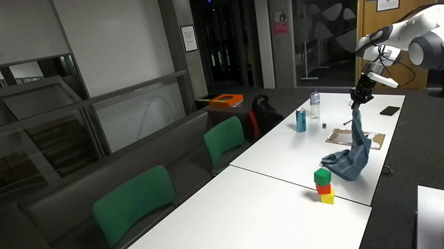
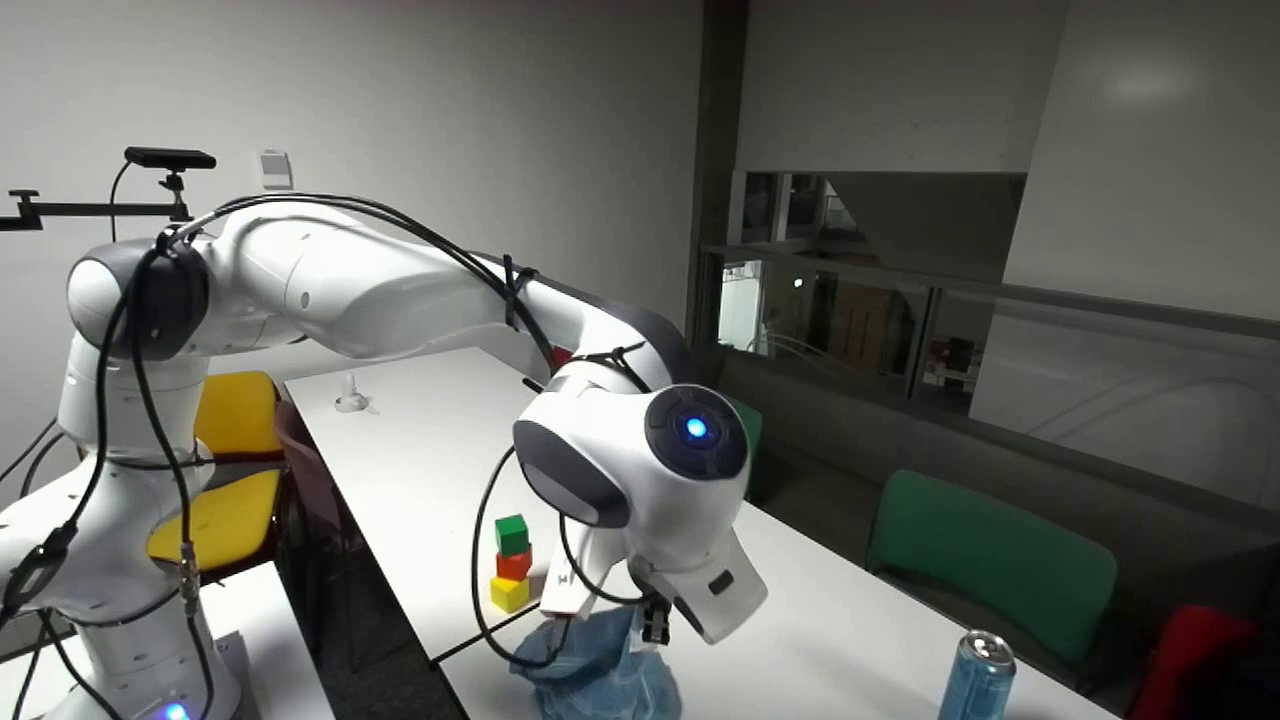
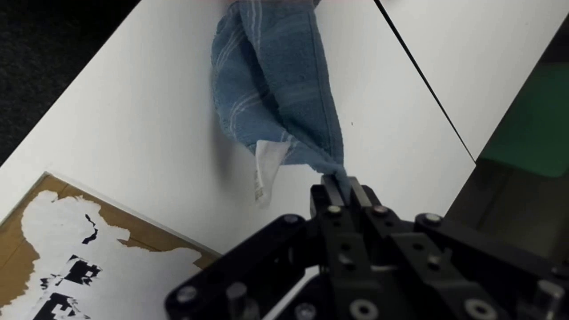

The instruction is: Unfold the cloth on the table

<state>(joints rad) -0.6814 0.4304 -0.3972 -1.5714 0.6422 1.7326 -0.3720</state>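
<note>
The teal-blue cloth (image 1: 350, 160) hangs by a corner from my gripper (image 1: 355, 105), and its lower part lies bunched on the white table (image 1: 223, 234). In the wrist view the gripper (image 3: 342, 184) is shut on that corner, with blue fabric pinched between the fingertips. From there the cloth (image 3: 293, 80) stretches away in a long fold, with pale stripes and a white tag (image 3: 268, 166) dangling at its side. An exterior view shows the cloth (image 2: 600, 675) below the wrist, which mostly hides the fingers there.
Close to the cloth stands a stack of green, red and yellow blocks (image 1: 324, 187). A cardboard piece with torn paper (image 1: 340, 136) lies partly behind the cloth. Farther back are a blue can (image 1: 301, 120), a clear bottle (image 1: 315, 104) and a flat black object (image 1: 389, 111).
</note>
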